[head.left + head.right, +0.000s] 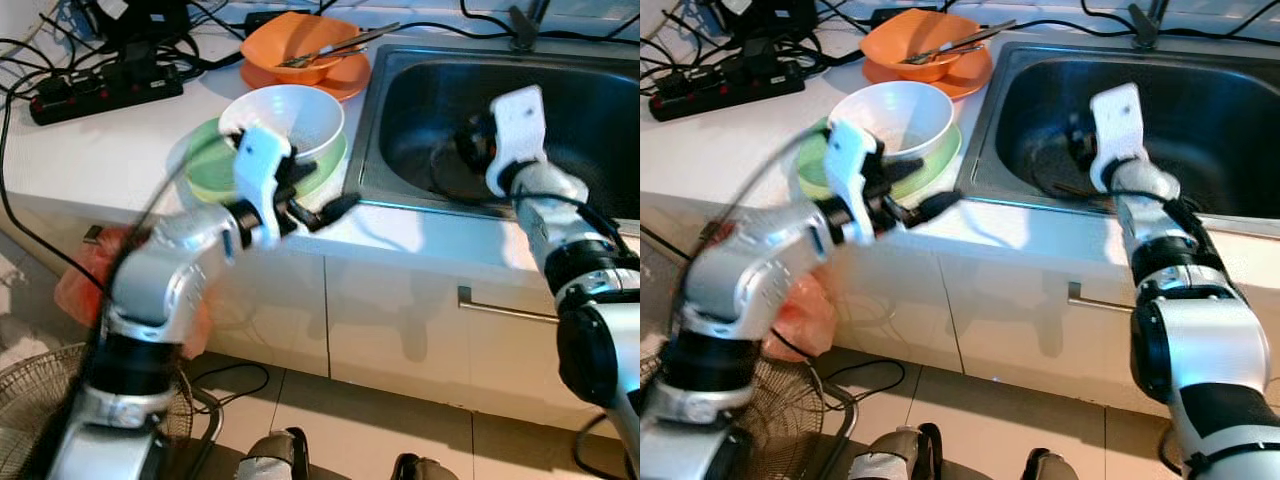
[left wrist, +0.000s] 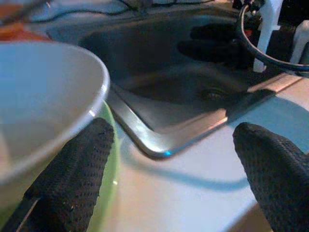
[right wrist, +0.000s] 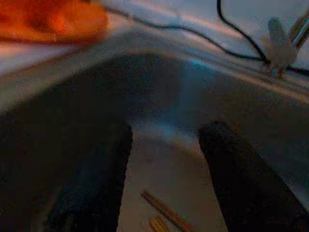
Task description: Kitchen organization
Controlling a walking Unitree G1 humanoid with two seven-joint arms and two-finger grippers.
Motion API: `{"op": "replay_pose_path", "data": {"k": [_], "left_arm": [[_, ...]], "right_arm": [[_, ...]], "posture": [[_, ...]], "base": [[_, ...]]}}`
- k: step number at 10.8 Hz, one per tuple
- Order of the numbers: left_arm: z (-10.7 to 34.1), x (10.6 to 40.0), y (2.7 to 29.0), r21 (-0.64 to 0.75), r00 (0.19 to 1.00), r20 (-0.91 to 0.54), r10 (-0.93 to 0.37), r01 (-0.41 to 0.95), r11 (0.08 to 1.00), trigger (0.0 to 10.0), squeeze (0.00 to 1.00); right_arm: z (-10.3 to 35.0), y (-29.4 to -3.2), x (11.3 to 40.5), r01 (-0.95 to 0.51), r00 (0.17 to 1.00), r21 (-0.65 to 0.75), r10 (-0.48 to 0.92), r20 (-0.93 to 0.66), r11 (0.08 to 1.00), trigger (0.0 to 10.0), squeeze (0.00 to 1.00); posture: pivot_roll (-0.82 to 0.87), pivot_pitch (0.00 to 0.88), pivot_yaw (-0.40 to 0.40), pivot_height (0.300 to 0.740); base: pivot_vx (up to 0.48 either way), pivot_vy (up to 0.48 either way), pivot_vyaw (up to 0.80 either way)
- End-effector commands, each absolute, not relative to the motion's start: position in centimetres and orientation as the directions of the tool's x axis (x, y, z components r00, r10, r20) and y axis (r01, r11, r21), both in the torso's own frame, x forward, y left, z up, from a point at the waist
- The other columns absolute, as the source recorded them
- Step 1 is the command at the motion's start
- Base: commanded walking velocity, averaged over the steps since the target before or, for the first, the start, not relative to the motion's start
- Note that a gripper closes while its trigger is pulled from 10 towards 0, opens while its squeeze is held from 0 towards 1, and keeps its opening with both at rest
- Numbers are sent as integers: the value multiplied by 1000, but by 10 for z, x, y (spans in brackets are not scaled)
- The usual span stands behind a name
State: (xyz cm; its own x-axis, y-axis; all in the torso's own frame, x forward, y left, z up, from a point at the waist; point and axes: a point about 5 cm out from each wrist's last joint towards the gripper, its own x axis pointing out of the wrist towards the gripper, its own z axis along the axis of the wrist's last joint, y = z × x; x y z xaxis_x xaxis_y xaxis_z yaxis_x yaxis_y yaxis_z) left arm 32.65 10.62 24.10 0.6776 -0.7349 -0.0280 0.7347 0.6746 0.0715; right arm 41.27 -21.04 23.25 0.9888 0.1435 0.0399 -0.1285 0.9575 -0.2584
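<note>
My left gripper (image 2: 169, 179) gapes wide beside the white bowl (image 1: 284, 118) to grab its rim, while my right gripper (image 3: 166, 179) hangs parted over chopsticks (image 3: 164, 212) in the sink (image 1: 400, 190).

White countertop (image 1: 120, 140) across upper frame, steel sink (image 1: 400, 110) set in at upper right. White cabinet fronts (image 1: 400, 320) below, metal bar handle (image 1: 505, 308) at right. Pale tiled floor (image 1: 380, 420) along bottom. Wire fan guard (image 1: 30, 400) in lower left corner. Black power strip (image 1: 105, 92) and cables upper left.

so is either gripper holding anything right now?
No. Left gripper is open beside the white bowl, nothing between its fingers. Right gripper is open inside the sink, empty.
</note>
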Motion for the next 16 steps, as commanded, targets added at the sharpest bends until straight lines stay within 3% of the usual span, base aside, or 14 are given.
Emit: {"op": "replay_pose_path", "data": {"k": [1, 6, 7, 8, 9, 10, 13, 16], "left_arm": [[248, 327, 108, 109, 679, -17, -734, 731, 674, 10000, 1000], [285, 347, 129, 315, 758, 60, -650, 603, 733, 10000, 1000], [286, 354, 141, 335, 792, 59, -607, 557, 760, 10000, 898], [284, 361, 152, 411, 831, 36, -555, 494, 766, 10000, 824], [280, 362, 153, 405, 831, 8, -556, 506, 762, 10000, 251], [268, 368, 160, 452, 824, -87, -561, 534, 714, 10000, 0], [255, 373, 163, 562, 775, -190, -603, 590, 580, 10000, 0], [270, 382, 162, 579, 778, -136, -614, 565, 588, 10000, 0]], "right_arm": [[248, -203, 415, -146, 979, -243, 175, 101, 959, 10000, 1000], [267, -177, 413, -244, 932, -206, 288, 220, 948, 10000, 996], [269, -174, 412, -262, 923, -194, 304, 236, 946, 10000, 0], [269, -171, 410, -278, 915, -188, 319, 245, 942, 10000, 0], [271, -167, 408, -304, 901, -180, 344, 265, 936, 10000, 0], [276, -162, 403, -336, 877, -163, 371, 306, 928, 10000, 0], [278, -163, 397, -342, 873, -75, 346, 344, 937, 10000, 0], [273, -165, 394, -327, 888, -26, 317, 332, 945, 10000, 0]], "posture": [[190, 134, 91, 740], [173, 133, 68, 740], [173, 133, 68, 740], [173, 135, 67, 740], [173, 135, 68, 740], [165, 139, 69, 740], [148, 147, 76, 740], [152, 148, 73, 740]], "base": [[0, 0, 0], [0, 0, 0], [0, 0, 0], [0, 0, 0], [0, 0, 0], [0, 0, 0], [0, 0, 0], [0, 0, 0]]}}
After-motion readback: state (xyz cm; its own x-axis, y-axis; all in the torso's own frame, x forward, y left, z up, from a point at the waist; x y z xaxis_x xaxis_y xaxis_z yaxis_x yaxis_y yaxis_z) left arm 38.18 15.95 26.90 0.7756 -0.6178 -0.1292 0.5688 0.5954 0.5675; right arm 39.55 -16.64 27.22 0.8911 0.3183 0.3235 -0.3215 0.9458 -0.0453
